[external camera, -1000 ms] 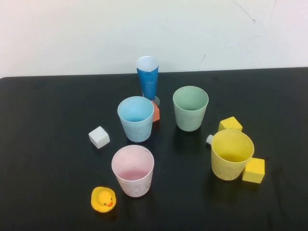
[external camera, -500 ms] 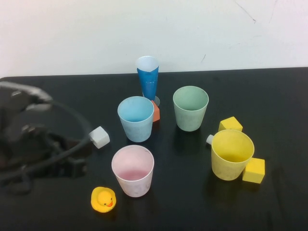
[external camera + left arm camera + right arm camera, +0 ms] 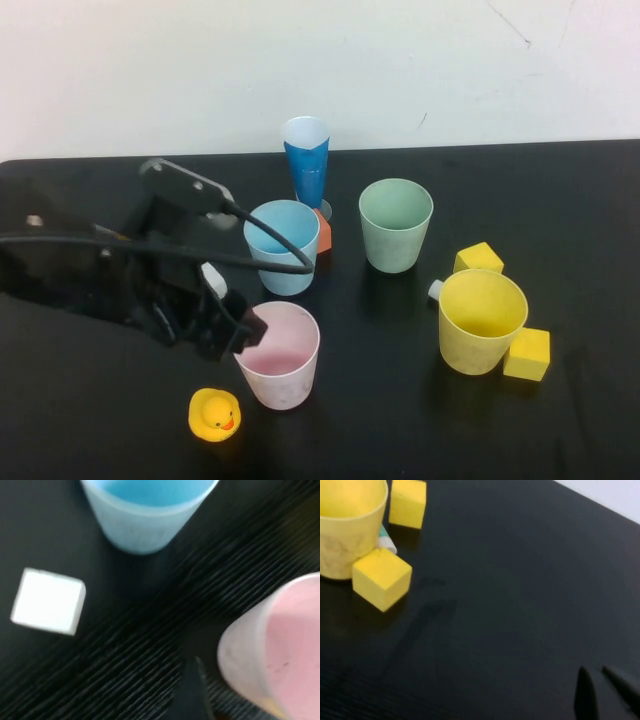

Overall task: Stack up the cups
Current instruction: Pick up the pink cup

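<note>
Nearest the robot, a rubber duck (image 3: 214,414) sits on the black worktop (image 3: 400,430), just beside the pink cup (image 3: 277,354). The left hand (image 3: 232,325) is seen over that cup's left flank, well above the rim; contact is not yet made. Its fingers appear spread, one dark fingertip (image 3: 196,695) showing beside the pink wall in the left wrist view, and nothing is held.

A tipped or shoved pink cup is judged the main risk: the hand comes down from above the rim, and a light, empty, tapered cup would slide or topple if one finger struck before the other. The duck could be knocked away too.

The right hand (image 3: 602,692) is parked high over bare worktop on the right, its fingers closed on nothing.

The yellow cup (image 3: 481,320) stands further right, touched by a yellow cube (image 3: 527,354), with a second yellow cube (image 3: 478,258) behind it. A white cube (image 3: 48,601) lies under the left arm. Further back stand the light blue cup (image 3: 284,246) and the mint green cup (image 3: 395,224), then a tall dark-blue cup (image 3: 307,160). All four pastel cups are upright, unstacked and appear empty.
</note>
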Tool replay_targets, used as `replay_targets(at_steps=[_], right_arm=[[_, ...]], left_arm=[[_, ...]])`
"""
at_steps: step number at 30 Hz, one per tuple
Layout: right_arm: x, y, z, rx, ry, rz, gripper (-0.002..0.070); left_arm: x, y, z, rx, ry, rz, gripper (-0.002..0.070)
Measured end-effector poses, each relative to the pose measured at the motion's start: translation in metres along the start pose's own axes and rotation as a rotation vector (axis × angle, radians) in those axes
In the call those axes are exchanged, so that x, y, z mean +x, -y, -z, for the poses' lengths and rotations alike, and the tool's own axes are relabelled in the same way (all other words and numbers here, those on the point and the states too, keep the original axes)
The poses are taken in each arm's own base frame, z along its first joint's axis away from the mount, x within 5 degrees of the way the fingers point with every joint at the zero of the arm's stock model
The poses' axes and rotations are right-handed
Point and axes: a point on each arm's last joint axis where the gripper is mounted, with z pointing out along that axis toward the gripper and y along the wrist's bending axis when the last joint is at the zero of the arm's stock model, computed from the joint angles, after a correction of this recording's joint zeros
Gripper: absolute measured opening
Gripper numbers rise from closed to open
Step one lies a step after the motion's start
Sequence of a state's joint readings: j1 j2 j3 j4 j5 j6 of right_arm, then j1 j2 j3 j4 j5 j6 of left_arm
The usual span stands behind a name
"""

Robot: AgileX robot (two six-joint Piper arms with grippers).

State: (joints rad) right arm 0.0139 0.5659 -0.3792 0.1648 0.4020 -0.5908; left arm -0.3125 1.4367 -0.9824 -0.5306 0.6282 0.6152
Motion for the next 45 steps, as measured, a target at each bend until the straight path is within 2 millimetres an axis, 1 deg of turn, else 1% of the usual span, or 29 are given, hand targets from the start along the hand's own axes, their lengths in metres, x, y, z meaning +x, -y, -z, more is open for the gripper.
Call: replay_targets(at_steps=[2, 4, 5, 7, 8, 9, 11, 13, 16, 18, 21, 23, 25, 26, 28, 32, 34, 35, 37, 40, 43, 45], right_arm=[[0.000, -0.001, 0.000, -0.006, 0.004, -0.015, -0.0002], [-0.001, -0.001, 0.000, -0.011, 0.008, -0.026, -0.0003], [-0.001, -0.001, 0.000, -0.012, 0.008, -0.028, -0.0003], [-0.001, -0.001, 0.000, -0.013, 0.009, -0.029, -0.0003], [-0.001, -0.001, 0.000, -0.014, 0.009, -0.031, -0.0002], [-0.001, -0.001, 0.000, -0.014, 0.009, -0.031, -0.0003], [-0.001, -0.001, 0.000, -0.014, 0.010, -0.032, -0.0003], [-0.001, -0.001, 0.000, -0.013, 0.011, -0.032, -0.0003], [-0.001, -0.001, 0.000, -0.013, 0.011, -0.032, -0.0003], [-0.001, -0.001, 0.000, -0.014, 0.012, -0.034, -0.0003], [-0.001, -0.001, 0.000, -0.013, 0.013, -0.032, -0.0003], [-0.001, -0.001, 0.000, -0.013, 0.013, -0.032, -0.0003], [-0.001, -0.001, 0.000, -0.014, 0.014, -0.034, -0.0003], [-0.001, -0.001, 0.000, -0.014, 0.014, -0.034, -0.0003], [-0.001, -0.001, 0.000, -0.014, 0.014, -0.034, -0.0003], [-0.001, -0.001, 0.000, -0.014, 0.014, -0.034, -0.0003], [-0.001, -0.001, 0.000, -0.014, 0.014, -0.034, -0.0003], [-0.001, -0.001, 0.000, -0.014, 0.014, -0.034, -0.0003], [-0.001, -0.001, 0.000, -0.014, 0.014, -0.034, -0.0003], [-0.001, -0.001, 0.000, -0.014, 0.014, -0.034, -0.0003], [-0.001, -0.001, 0.000, -0.014, 0.014, -0.034, -0.0002], [-0.001, -0.001, 0.000, -0.014, 0.014, -0.034, -0.0003]], left_arm=[[0.003, -0.005, -0.016, 0.007, -0.049, 0.012, 0.0489], [0.005, -0.009, -0.027, 0.010, -0.079, 0.023, 0.0417], [0.007, -0.010, -0.032, 0.013, -0.093, 0.028, 0.0356], [0.006, -0.011, -0.036, 0.015, -0.103, 0.029, 0.0186], [0.003, -0.012, -0.036, 0.015, -0.098, 0.026, 0.0123], [-0.001, -0.012, -0.034, 0.019, -0.092, 0.024, 0.0080], [-0.011, -0.010, -0.029, 0.033, -0.070, 0.023, 0.0037], [-0.026, -0.008, -0.018, 0.043, -0.032, 0.010, 0.0018], [-0.056, -0.003, 0.006, 0.053, 0.052, 0.016, 0.0006], [-0.076, 0.000, 0.023, 0.054, 0.101, 0.016, 0.0004], [-0.094, 0.004, 0.044, 0.058, 0.124, -0.011, 0.0003], [-0.098, 0.007, 0.050, 0.072, 0.107, -0.025, 0.0002], [-0.098, 0.007, 0.050, 0.084, 0.071, -0.038, 0.0011], [-0.096, 0.007, 0.048, 0.088, 0.043, -0.056, 0.0029], [-0.091, 0.005, 0.042, 0.100, -0.031, -0.088, 0.0092], [-0.080, 0.002, 0.028, 0.136, -0.175, -0.105, 0.0300], [-0.077, 0.000, 0.020, 0.151, -0.215, -0.104, 0.0379], [-0.075, -0.001, 0.015, 0.158, -0.236, -0.104, 0.0406], [-0.072, -0.004, 0.006, 0.166, -0.276, -0.103, 0.0435], [-0.067, -0.011, -0.013, 0.176, -0.346, -0.097, 0.0450], [-0.062, -0.017, -0.030, 0.180, -0.396, -0.089, 0.0447], [-0.059, -0.020, -0.040, 0.184, -0.422, -0.082, 0.0419]])
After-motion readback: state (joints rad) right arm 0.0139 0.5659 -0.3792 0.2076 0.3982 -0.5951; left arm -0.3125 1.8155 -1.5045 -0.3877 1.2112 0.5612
